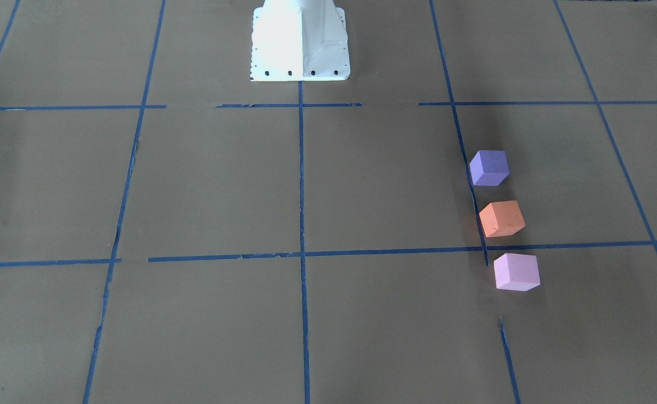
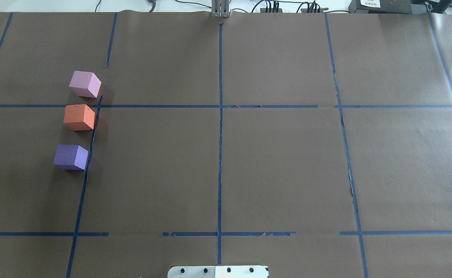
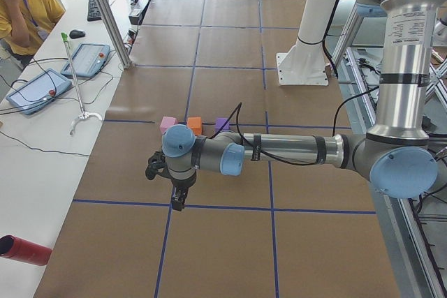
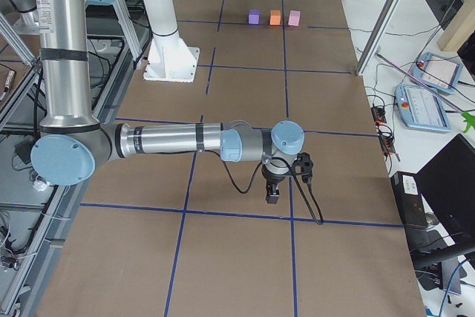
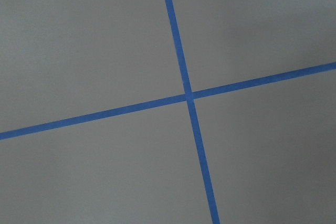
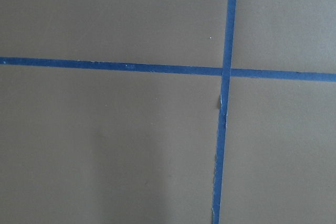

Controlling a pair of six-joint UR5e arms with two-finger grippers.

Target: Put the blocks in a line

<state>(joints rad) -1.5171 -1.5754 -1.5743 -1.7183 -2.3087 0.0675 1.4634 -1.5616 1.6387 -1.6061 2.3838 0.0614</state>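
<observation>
Three blocks stand in a row, apart from each other, along a blue tape line on the brown table: the dark purple block, the orange block in the middle, and the pale pink block. My left gripper shows only in the exterior left view, hanging over bare table well away from the blocks; I cannot tell whether it is open or shut. My right gripper shows only in the exterior right view, far from the blocks; I cannot tell its state. Both wrist views show only tape crossings.
A white post stands at the table's middle edge. A white side bench carries teach pendants and a red cylinder. An operator sits beyond it. Blue tape marks a grid.
</observation>
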